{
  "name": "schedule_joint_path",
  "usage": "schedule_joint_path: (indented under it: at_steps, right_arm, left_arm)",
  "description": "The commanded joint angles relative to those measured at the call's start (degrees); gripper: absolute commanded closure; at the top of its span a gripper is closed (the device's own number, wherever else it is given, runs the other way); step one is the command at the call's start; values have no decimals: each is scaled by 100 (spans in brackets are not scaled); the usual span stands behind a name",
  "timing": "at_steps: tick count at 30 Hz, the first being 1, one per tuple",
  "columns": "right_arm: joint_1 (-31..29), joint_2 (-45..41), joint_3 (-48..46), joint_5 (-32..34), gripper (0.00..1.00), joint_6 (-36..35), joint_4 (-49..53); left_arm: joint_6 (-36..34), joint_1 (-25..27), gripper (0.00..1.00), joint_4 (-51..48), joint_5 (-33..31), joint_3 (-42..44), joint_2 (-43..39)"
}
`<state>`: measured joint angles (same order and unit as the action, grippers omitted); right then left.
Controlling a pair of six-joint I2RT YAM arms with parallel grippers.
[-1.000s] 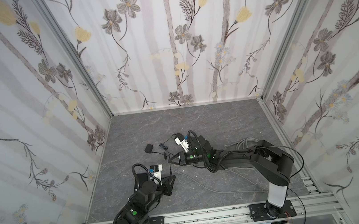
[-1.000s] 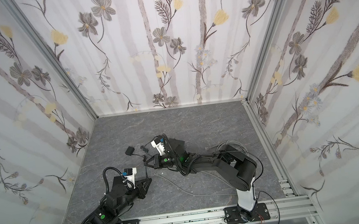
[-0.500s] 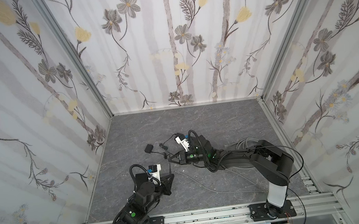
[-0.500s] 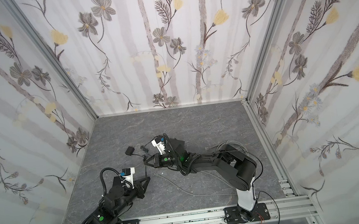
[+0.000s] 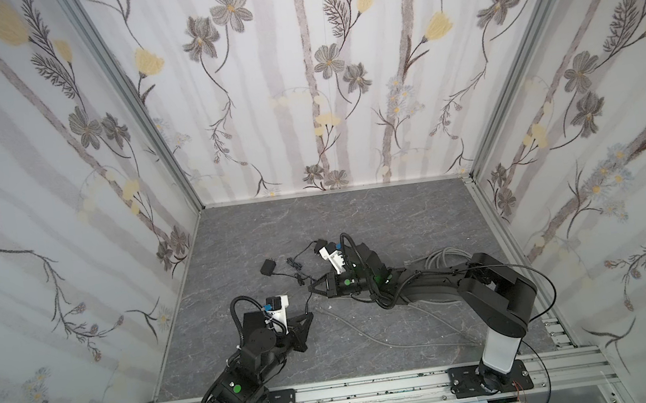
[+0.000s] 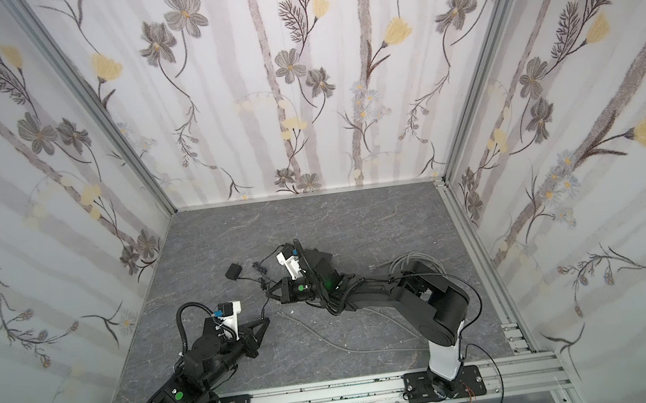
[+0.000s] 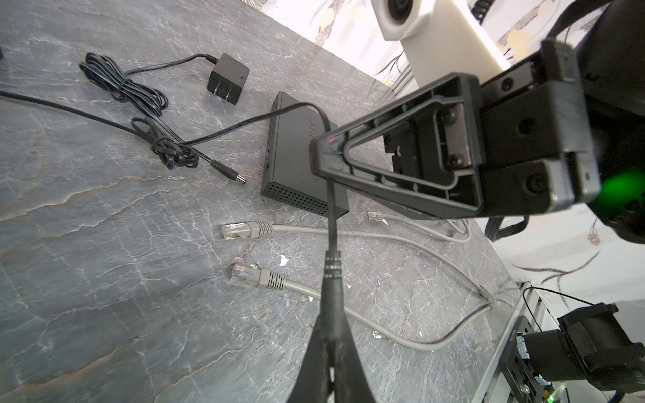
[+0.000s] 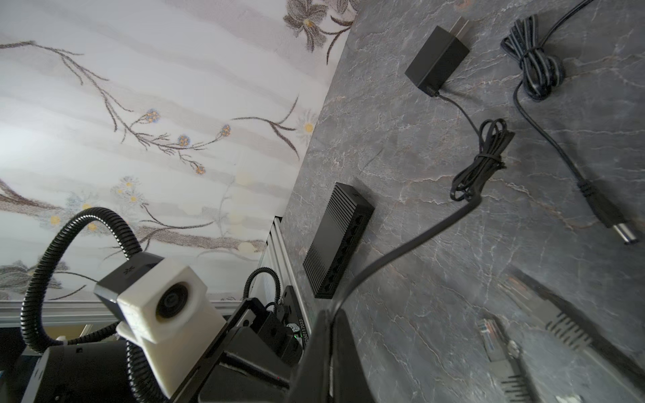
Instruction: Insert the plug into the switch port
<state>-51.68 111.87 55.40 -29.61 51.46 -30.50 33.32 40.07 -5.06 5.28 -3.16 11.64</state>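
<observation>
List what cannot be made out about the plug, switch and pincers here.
- Plug, metal tip: left wrist view, buried inside the shut left pincer.
- Switch, one end: left wrist view, covered by the right pincer shut on the black cable.
- Switch in both top views: mostly lost beneath the dark arms, too small.
- Ethernet plug: right wrist view, blurred.

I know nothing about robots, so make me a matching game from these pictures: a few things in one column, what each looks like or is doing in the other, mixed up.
Things:
A. small black square wall adapter
B. thin black cord
C. grey network cable ends

States:
1. clear plastic tips, lying loose on the grey stone-look table
2. pinched by both the left tool and the right tool
3. two metal prongs, lying untouched

Pairs: A-3, B-2, C-1.
</observation>
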Motion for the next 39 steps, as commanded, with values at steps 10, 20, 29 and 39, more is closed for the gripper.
schedule_joint_path:
  at_steps: [10,20,29,39]
  right_arm:
    - [18,-426,74,241,64,-1205,765]
    - [-824,-2311,-272,2421,39,-4822,2346]
    - [-1670,-3170,-1828,2744,0,-7648,642]
    - [-1670,-3128,-1737,2292,0,-7943,1080]
  left_arm:
    - [407,-15,100,-1157,878,-457,255]
    - [652,-8,100,-879,1619,-616,1666]
    - [561,-9,100,-162,2318,-520,2115]
    - [622,-2,100,-615,2124,-388,1099]
